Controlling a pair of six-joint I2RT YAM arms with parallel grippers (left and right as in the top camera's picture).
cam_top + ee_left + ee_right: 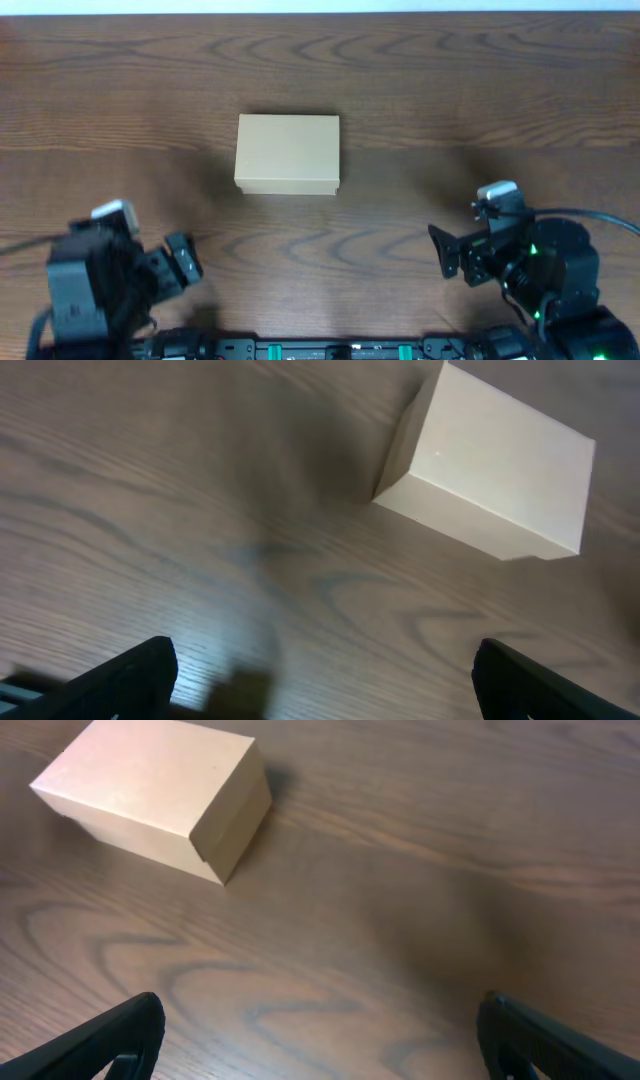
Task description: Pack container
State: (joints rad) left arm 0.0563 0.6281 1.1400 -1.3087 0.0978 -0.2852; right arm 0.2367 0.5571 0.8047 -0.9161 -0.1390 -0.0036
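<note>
The container (288, 153) is a plain tan cardboard box with its lid closed, lying on the wooden table a little left of centre. It shows at the upper right of the left wrist view (495, 465) and at the upper left of the right wrist view (150, 795). My left gripper (183, 262) is open and empty near the front left edge, well short of the box; its fingers frame bare wood (322, 675). My right gripper (448, 252) is open and empty at the front right, also apart from the box (320, 1035).
The wooden table (450, 90) stretches around the box. The arm bases and a dark rail (330, 350) run along the front edge. A cable (590, 215) trails from the right arm.
</note>
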